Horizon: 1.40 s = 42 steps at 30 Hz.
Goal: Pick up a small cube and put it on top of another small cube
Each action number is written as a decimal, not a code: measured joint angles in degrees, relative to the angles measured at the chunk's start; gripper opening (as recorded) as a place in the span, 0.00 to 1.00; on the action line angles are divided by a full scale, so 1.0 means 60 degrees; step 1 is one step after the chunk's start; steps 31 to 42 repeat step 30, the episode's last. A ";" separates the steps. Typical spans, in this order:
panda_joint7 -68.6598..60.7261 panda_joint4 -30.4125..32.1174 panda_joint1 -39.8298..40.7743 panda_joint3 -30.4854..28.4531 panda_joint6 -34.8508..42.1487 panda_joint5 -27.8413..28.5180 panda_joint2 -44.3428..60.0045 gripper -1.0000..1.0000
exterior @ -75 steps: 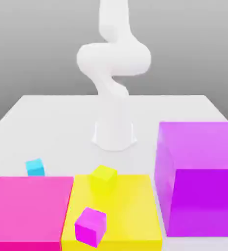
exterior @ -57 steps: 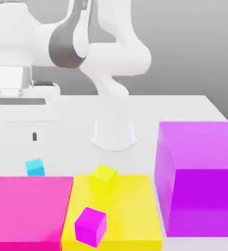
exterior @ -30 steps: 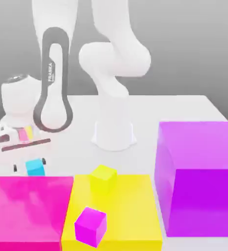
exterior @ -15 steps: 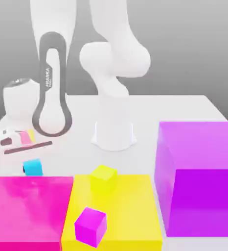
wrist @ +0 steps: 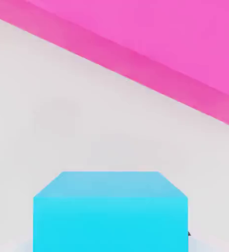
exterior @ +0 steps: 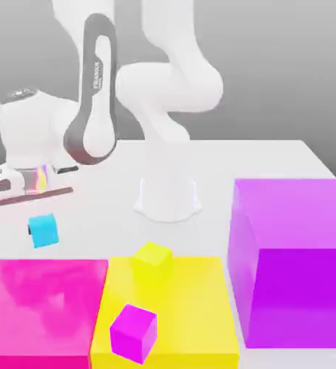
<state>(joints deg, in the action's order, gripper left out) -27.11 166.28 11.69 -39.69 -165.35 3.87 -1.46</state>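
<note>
The small cube is plain cyan-blue and hangs a little above the white table, at the exterior view's left. My gripper is shut on it from above, beneath the white hand. In the hand view the small cube sits close up, with the table and the big pink block further up the view. A small yellow cube rests at the back edge of the big yellow block. A small magenta cube sits on that block's front.
Three big blocks line the front: pink at the exterior view's left, yellow in the middle, a taller purple one at the right. The arm's white base stands mid-table behind them.
The gripper closed on the cyan cube, then rose with it. The cube now hangs higher and slightly further to the exterior view's left than before.
</note>
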 joint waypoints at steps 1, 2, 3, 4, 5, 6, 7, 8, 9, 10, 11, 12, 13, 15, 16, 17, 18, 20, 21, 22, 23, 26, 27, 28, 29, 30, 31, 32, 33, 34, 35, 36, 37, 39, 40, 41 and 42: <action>0.0187 0.0051 0.0080 0.0050 0.0072 0.0245 -0.0115 0.00; 0.0227 0.0053 -0.0070 0.0170 0.0242 0.0358 -0.0276 0.00; 0.0197 0.0029 -0.0233 0.0313 0.0463 0.0414 -0.0460 0.00; 0.0128 -0.0011 -0.0417 0.0480 0.0715 0.0443 -0.0659 0.00; 0.0044 -0.0058 -0.0628 0.0664 0.0980 0.0461 -0.0862 0.00; -0.0049 -0.0108 -0.0845 0.0867 0.1250 0.0475 -0.1066 0.00; -0.0140 -0.0160 -0.1072 0.1066 0.1520 0.0496 -0.1271 0.00; -0.0230 -0.0212 -0.1298 0.1267 0.1789 0.0520 -0.1475 0.00; -0.0319 -0.0265 -0.1521 0.1469 0.2056 0.0549 -0.1678 0.00; -0.0407 -0.0316 -0.1739 0.1673 0.2319 0.0583 -0.1880 0.00; -0.0494 -0.0368 -0.1953 0.1876 0.2579 0.0619 -0.2081 0.00; -0.0580 -0.0418 -0.2163 0.2080 0.2834 0.0659 -0.2281 0.00; -0.0666 -0.0468 -0.2368 0.2283 0.3084 0.0702 -0.2479 0.00; -0.0838 -0.0566 -0.2765 0.2687 0.3571 0.0794 -0.2874 0.00; -0.0925 -0.0614 -0.2957 0.2886 0.3806 0.0842 -0.3070 0.00; -0.1013 -0.0661 -0.3145 0.3085 0.4035 0.0893 -0.3265 0.00; -0.1101 -0.0708 -0.3328 0.3281 0.4259 0.0945 -0.3460 0.00; -0.1273 -0.0777 -0.3661 0.3620 0.4580 0.1028 -0.3752 0.00; -0.1338 -0.0755 -0.3770 0.3667 0.4456 0.1012 -0.3650 0.00; -0.1392 -0.0710 -0.3852 0.3660 0.4214 0.0977 -0.3447 0.00; -0.1440 -0.0654 -0.3913 0.3634 0.3913 0.0935 -0.3196 0.00; -0.1555 -0.0459 -0.4000 0.3529 0.2876 0.0834 -0.2358 0.00; -0.1573 -0.0407 -0.4011 0.3495 0.2598 0.0827 -0.2140 1.00; -0.1573 -0.0407 -0.4011 0.3495 0.2598 0.0827 -0.2140 1.00; -0.1573 -0.0407 -0.4011 0.3495 0.2598 0.0827 -0.2140 1.00; -0.1573 -0.0407 -0.4011 0.3495 0.2598 0.0827 -0.2140 1.00; -0.1573 -0.0407 -0.4011 0.3495 0.2598 0.0827 -0.2140 1.00; -0.1573 -0.0407 -0.4011 0.3495 0.2598 0.0827 -0.2140 1.00; -0.1573 -0.0407 -0.4011 0.3495 0.2598 0.0827 -0.2140 1.00; -0.1573 -0.0407 -0.4011 0.3495 0.2598 0.0827 -0.2140 1.00; -0.1573 -0.0407 -0.4011 0.3495 0.2598 0.0827 -0.2140 1.00; -0.1573 -0.0407 -0.4011 0.3495 0.2598 0.0827 -0.2140 1.00; -0.1573 -0.0407 -0.4011 0.3495 0.2598 0.0827 -0.2140 1.00; -0.1573 -0.0407 -0.4011 0.3495 0.2598 0.0827 -0.2140 1.00; -0.1573 -0.0407 -0.4011 0.3495 0.2598 0.0827 -0.2140 1.00; -0.1573 -0.0407 -0.4011 0.3495 0.2598 0.0827 -0.2140 1.00; -0.1573 -0.0407 -0.4011 0.3495 0.2598 0.0827 -0.2140 1.00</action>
